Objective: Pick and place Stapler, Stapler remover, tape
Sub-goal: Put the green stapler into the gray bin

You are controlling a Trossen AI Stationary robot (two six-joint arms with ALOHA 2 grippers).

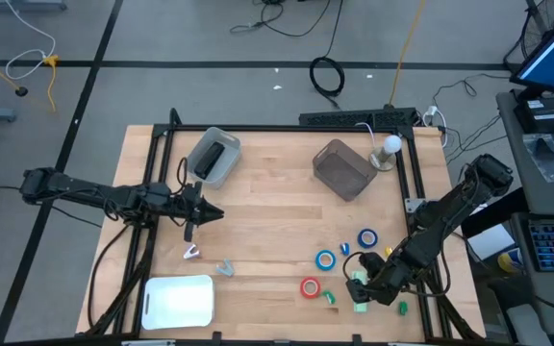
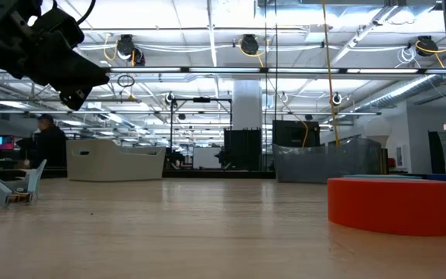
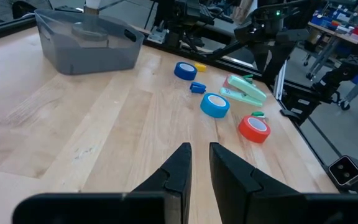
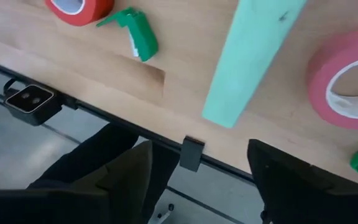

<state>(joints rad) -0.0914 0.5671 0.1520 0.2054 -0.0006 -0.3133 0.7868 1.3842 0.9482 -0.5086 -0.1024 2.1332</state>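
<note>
Fingers [image 3: 178,169] of the left gripper [image 1: 203,215] stand nearly together, holding nothing, mid-table. Tape rolls [image 1: 326,259] lie right of centre — two blue, two red. Right gripper [image 1: 365,288] — fingers spread — hovers above the mint stapler [image 4: 253,56] near the front edge.

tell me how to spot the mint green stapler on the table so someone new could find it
Look at the wooden table, at the corner where the right gripper hovers, open. The stapler lies there beside blue and red tape rolls. It is the only long, mint-green piece among round rings and small clips.
</note>
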